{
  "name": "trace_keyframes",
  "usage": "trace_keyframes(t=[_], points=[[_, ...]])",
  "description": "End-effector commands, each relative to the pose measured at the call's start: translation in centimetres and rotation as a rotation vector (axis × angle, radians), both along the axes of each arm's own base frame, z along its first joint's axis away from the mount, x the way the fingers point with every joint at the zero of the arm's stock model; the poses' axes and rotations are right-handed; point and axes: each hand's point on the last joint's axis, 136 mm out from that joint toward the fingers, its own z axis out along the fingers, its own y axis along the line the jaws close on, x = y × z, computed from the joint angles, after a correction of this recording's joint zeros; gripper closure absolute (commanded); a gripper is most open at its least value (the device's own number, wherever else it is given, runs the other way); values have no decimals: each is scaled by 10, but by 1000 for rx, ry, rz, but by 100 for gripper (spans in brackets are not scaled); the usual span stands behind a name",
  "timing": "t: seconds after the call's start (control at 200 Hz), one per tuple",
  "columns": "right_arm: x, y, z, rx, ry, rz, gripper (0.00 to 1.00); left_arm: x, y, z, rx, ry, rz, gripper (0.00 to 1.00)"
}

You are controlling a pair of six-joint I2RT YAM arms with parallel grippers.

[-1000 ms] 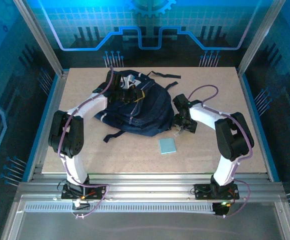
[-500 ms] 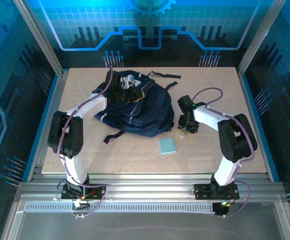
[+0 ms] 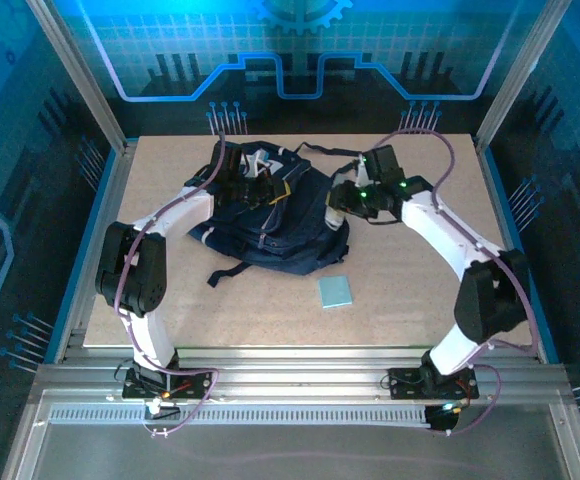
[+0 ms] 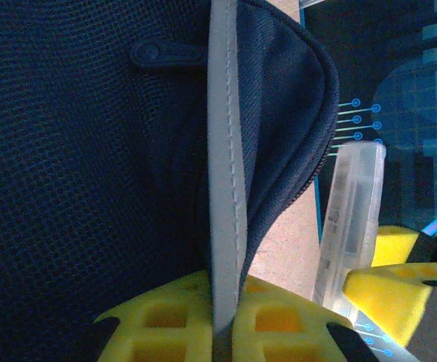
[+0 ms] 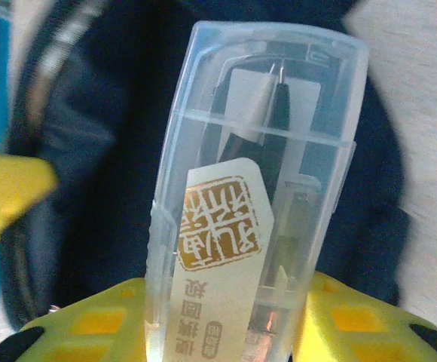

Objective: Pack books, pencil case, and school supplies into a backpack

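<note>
The backpack [image 4: 90, 166] is navy cloth with a coarse, matt mesh weave. Its grey trim [image 4: 224, 151] is smoother webbing with a stitched seam. The box [image 5: 256, 188] is translucent plastic, smooth and slightly glossy, with a paper label [image 5: 218, 226] printed in gold-brown. The fingers [image 5: 102, 328] of the right gripper [image 5: 226, 332] are matt yellow plastic, moulded in a grid. The surface [image 3: 420, 290] looks like speckled beige board, matt. The arms [image 3: 175, 212] have glossy white plastic shells, and the rails [image 3: 290, 375] are brushed metal.
</note>
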Motion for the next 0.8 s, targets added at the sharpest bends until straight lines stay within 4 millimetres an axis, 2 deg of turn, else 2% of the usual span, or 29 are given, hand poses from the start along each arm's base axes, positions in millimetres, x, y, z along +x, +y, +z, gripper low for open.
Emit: trace_keyframes(t=[0.0, 0.155, 0.215, 0.28, 0.335, 0.415, 0.485, 0.59, 0.715, 0.795], points=[[24, 49, 12, 162, -50, 89, 59, -9, -13, 68, -131, -139, -77, 100], [44, 95, 3, 230, -37, 137, 60, -12, -16, 80, -165, -146, -87, 100], [50, 106, -9, 227, 2, 126, 59, -12, -16, 82, -174, -151, -83, 100], [53, 120, -14, 265, 24, 136, 58, -11, -17, 87, -189, -159, -81, 100], [53, 130, -14, 305, 35, 147, 51, -10, -17, 91, -203, -165, -75, 100], [50, 136, -12, 340, 47, 166, 35, -8, -17, 98, -227, -177, -66, 100], [47, 127, -10, 320, 45, 158, 30, -7, -16, 103, -241, -187, -58, 100], [41, 104, -2, 272, 26, 137, 25, -3, -15, 105, -253, -196, -41, 100], [31, 67, 8, 223, 4, 96, 25, 1, -15, 102, -257, -195, -32, 100], [19, 40, 5, 160, 17, 73, 24, 2, -13, 98, -252, -191, -30, 100]])
